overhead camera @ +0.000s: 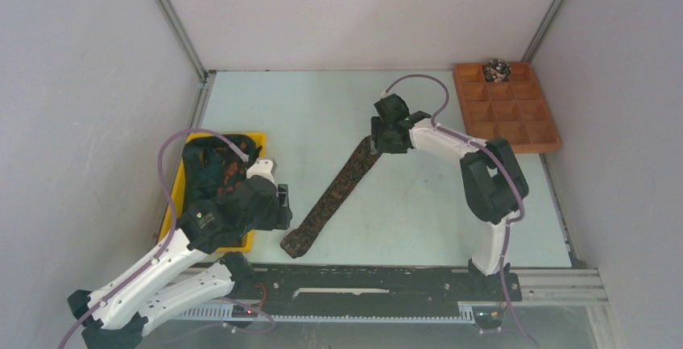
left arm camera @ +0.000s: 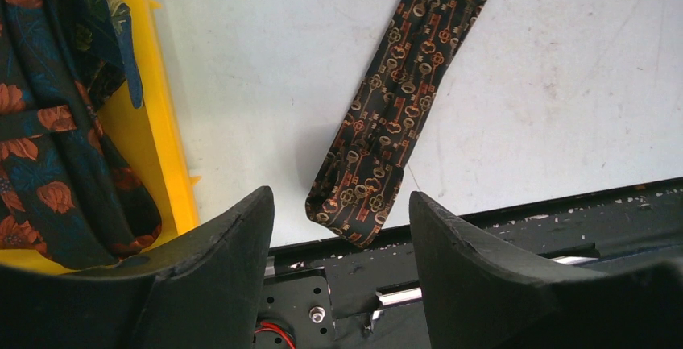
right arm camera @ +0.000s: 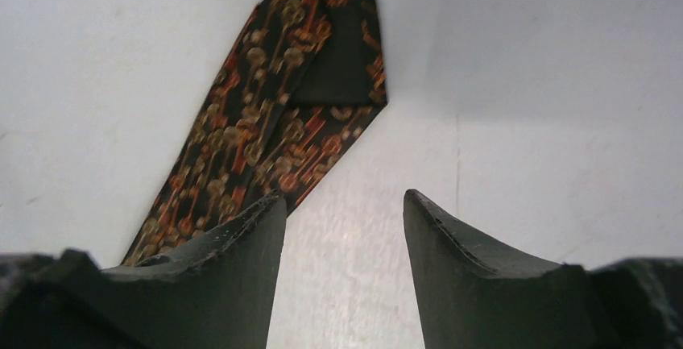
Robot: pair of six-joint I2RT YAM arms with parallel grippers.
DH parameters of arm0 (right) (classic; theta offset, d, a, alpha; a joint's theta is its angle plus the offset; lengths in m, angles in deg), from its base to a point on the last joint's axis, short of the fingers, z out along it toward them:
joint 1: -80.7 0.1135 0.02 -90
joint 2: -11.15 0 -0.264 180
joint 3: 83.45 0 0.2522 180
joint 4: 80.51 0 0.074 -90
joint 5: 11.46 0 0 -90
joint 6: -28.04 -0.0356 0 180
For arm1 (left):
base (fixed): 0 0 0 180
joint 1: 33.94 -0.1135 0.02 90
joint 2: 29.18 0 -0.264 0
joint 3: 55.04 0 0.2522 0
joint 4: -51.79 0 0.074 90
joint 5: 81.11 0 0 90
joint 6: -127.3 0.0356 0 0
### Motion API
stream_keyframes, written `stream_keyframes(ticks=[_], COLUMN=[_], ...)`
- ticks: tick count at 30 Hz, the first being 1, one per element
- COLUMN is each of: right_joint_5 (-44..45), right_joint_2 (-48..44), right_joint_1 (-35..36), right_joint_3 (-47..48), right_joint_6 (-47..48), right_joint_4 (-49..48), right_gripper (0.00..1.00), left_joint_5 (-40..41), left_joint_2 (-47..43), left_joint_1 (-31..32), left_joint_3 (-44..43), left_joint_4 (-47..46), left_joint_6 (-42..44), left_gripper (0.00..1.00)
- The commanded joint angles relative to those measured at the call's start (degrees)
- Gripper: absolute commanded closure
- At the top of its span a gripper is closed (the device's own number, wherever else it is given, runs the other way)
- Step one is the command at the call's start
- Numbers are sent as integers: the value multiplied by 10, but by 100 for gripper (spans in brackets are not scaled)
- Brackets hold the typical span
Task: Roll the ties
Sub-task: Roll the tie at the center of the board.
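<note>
A dark tie [overhead camera: 334,192] with an orange key pattern lies flat and diagonal on the table, its wide end near the front edge and its narrow end far right. My left gripper [overhead camera: 278,208] is open and empty beside the yellow bin, with the tie's wide end [left arm camera: 366,180] just beyond its fingertips. My right gripper [overhead camera: 385,141] is open and empty, low over the tie's folded narrow end [right arm camera: 322,67]. More dark floral ties [overhead camera: 213,164] lie piled in the yellow bin [overhead camera: 171,204]. A small rolled tie [overhead camera: 496,69] sits in the orange tray.
The orange compartment tray [overhead camera: 507,111] stands at the back right. A black rail [overhead camera: 378,280] runs along the table's front edge. Grey walls close in the table on three sides. The yellow bin's rim [left arm camera: 165,115] shows at the left of the left wrist view.
</note>
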Motion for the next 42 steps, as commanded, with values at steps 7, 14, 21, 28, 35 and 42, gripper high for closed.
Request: stream_keyframes(ticks=[7,14,21,28,35,42], right_joint_5=[23,24,47,49,53,57], right_joint_2=[130,170,211,234,233,233], right_joint_1=[-19,-14,-1,0,-13,-48], right_joint_3=[158,184,223,235,235,260], right_joint_6=[41,44,55,53,56,87], right_joint_4=[87,106,143,157,155,153], right_gripper=[43,48,59,77,94,97], left_joint_5=[-8,-3,-6,-3,1,16], left_joint_2=[-6,-11,-9,-12,-12,-7], left_joint_1=[-1,0,2,5,10,11], left_joint_3=[-13,-12,-12,-12,-12,-12], left_joint_4=[-23,-22,-22,-21,-20,-15], left_joint_6=[30,26,27,25,22,13], left_gripper=[32,33,33,33,33,33])
